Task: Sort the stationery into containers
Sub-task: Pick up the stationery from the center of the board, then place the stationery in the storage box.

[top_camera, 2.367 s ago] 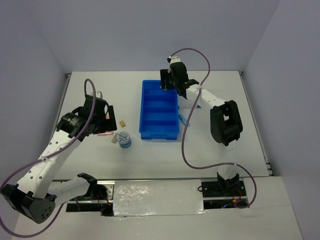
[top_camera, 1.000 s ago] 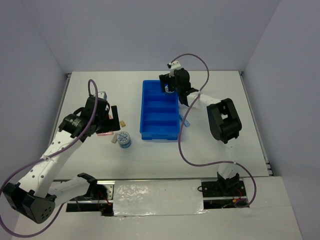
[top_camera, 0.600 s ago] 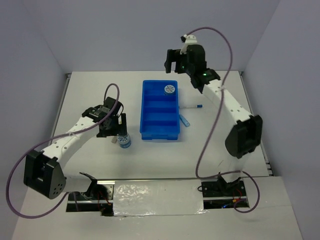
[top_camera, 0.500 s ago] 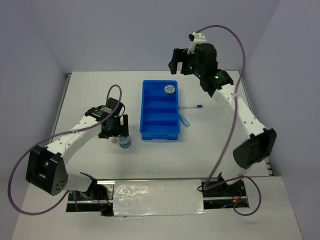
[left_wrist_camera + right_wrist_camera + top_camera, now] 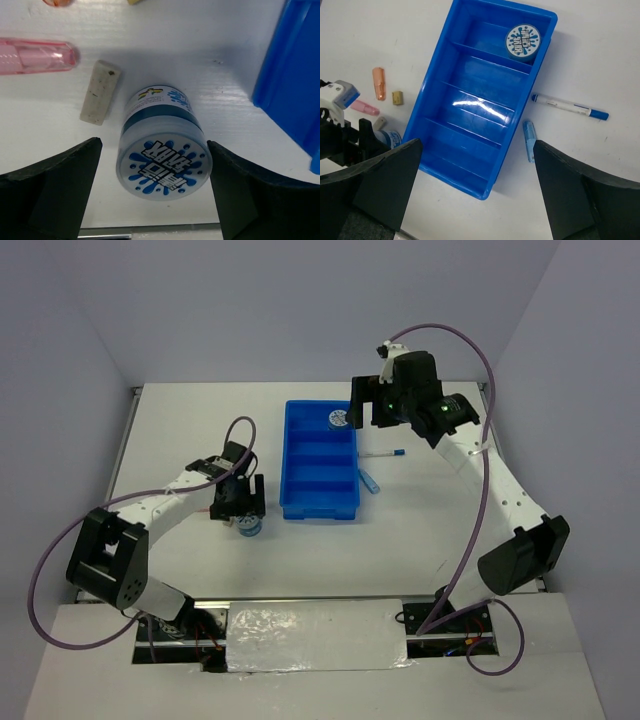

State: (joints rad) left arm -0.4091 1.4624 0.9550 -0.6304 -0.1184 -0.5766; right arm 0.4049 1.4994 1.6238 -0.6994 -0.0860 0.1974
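So the left gripper (image 5: 155,192) is spread wide, one finger on either side of the blue-grey roll (image 5: 162,150), not touching it yet. That roll stands on the table just off the blue tray (image 5: 295,75), by its near-left corner. The right gripper (image 5: 477,187) is spread too and empty, hovering above the tray, with the other roll (image 5: 524,42) in the far compartment. My worry: the grey bar (image 5: 100,91) lies right beside the roll, away from the tray. A closing finger could snag it, or an off-centre squeeze could pop the roll out.
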